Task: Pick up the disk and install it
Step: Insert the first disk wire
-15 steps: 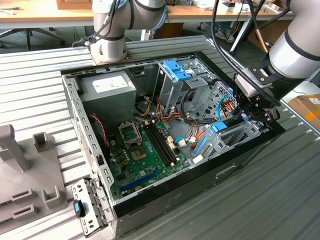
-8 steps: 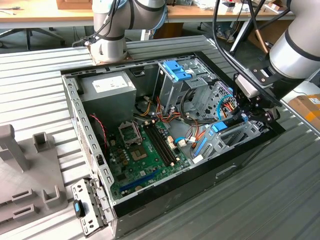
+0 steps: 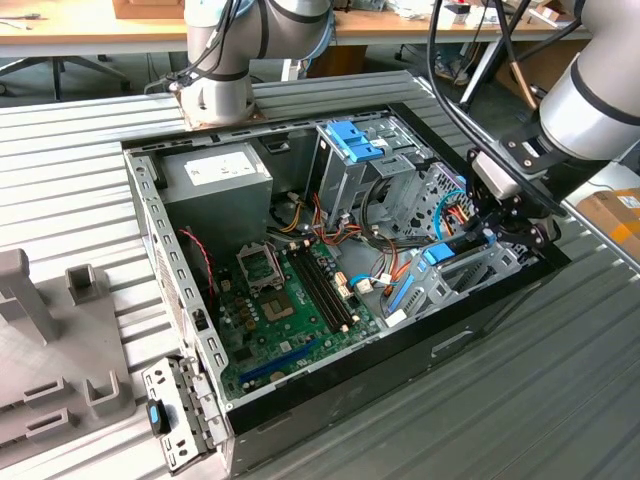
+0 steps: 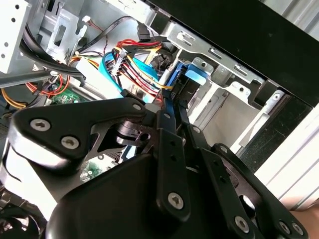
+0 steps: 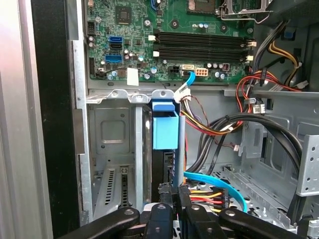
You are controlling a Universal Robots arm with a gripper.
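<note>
Inside the open computer case (image 3: 190, 330), at the drive bay (image 3: 470, 275) on the exterior view's right: disk (image 5: 165, 130) standing on edge in the bay slot, blue carrier frame uppermost, just beside the motherboard (image 3: 290, 300). Black gripper (image 3: 497, 232) directly at the disk; fingers (image 4: 169, 124) drawn close together about its blue edge, apparently clamped on it, though actual contact partly hidden. Red, yellow and blue cables (image 5: 214, 189) bunched just beside the fingers. Blue latch (image 3: 352, 140) atop the tall grey cage, well apart.
</note>
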